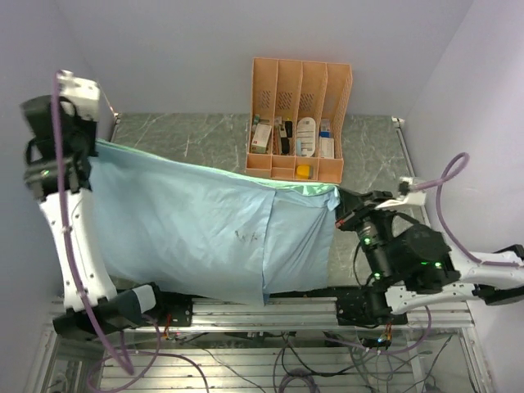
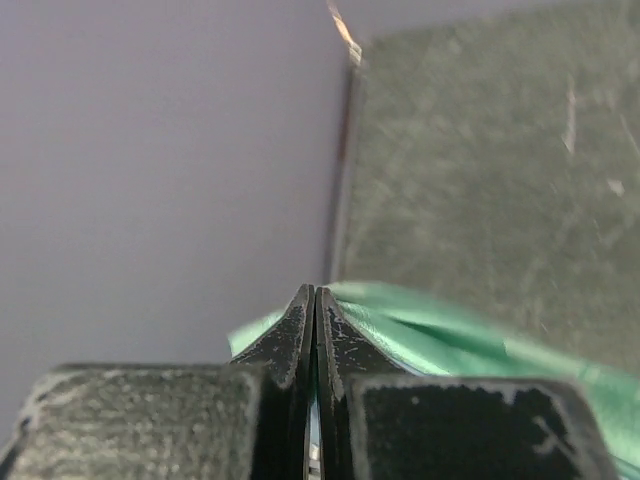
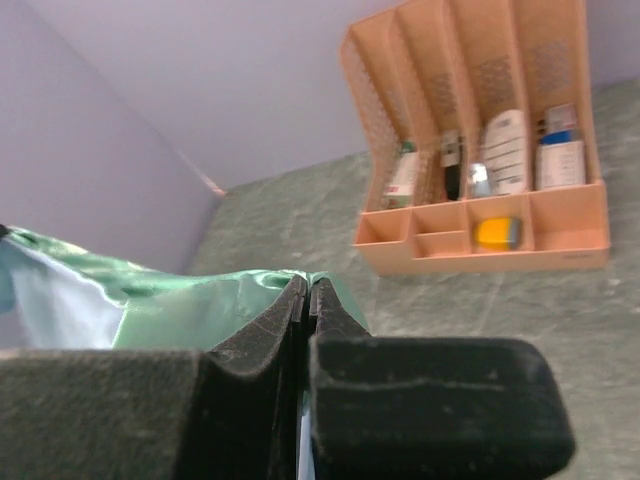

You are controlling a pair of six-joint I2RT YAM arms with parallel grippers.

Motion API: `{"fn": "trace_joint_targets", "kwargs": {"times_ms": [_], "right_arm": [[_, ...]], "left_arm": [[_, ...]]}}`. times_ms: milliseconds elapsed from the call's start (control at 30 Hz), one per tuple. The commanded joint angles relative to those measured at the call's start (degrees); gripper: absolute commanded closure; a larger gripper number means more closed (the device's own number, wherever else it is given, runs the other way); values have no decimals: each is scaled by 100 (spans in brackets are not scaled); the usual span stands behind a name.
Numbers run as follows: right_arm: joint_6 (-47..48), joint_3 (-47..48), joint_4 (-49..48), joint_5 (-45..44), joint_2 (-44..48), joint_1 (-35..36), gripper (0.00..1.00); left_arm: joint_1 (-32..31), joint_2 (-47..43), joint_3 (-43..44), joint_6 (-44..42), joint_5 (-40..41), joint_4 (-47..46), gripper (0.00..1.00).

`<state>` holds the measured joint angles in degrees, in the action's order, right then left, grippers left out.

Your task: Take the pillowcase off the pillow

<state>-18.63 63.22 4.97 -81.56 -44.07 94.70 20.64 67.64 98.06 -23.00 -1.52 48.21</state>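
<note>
left pincer [image 2: 314, 293] clamped on pillowcase [image 1: 205, 229] corner | right pincer [image 3: 307, 284] clamped on opposite corner | pillowcase spread between them

The pillowcase [image 2: 450, 340] looks blurred close-up (items in the rack [image 1: 331, 170] too small).

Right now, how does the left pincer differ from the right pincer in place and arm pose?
The left pincer grips the pillowcase at its left corner, close to the side wall; the right pincer grips its right corner, just before the orange file rack. The left pincer's arm reaches far over the table; the right pincer's arm is bent near its base. Both are shut on the cloth, stretched between them.
</note>
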Motion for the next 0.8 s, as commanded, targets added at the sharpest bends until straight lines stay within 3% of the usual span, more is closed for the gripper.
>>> {"fn": "trace_joint_targets", "kwargs": {"times_ms": [0, 133, 233, 433, 567, 600, 700, 767], "right_arm": [[-28, -852, 56, 722, -17, -1107, 100], [-862, -917, 887, 3222, -958, -3636, 100], [-1035, -1085, 602, 4963, -1536, -5323, 100], [-872, -1014, -117, 5897, -2453, -6471, 100], [-815, -693, -367, 6238, -2919, -6798, 100], [-772, -532, -336, 6236, -3066, -6838, 93], [-679, 259, 37, 6233, -3555, -6955, 62], [-640, 725, 400, 6097, -3837, -6981, 45]], "left_arm": [[-1046, 257, -1329, -150, 949, -976, 93], [-1329, 575, -1931, 95, 1173, -1451, 93], [-1415, 882, -2055, 104, 1413, -1683, 93], [-1433, 1247, -2400, -210, 2276, -2710, 93], [-1438, 1442, -2282, -191, 2298, -2723, 93], [-1457, 1471, -2222, -172, 2226, -2627, 88], [-1572, 1446, -2101, -165, 1924, -2190, 49], [-1700, 1376, -2010, -194, 1672, -1797, 36]]}}
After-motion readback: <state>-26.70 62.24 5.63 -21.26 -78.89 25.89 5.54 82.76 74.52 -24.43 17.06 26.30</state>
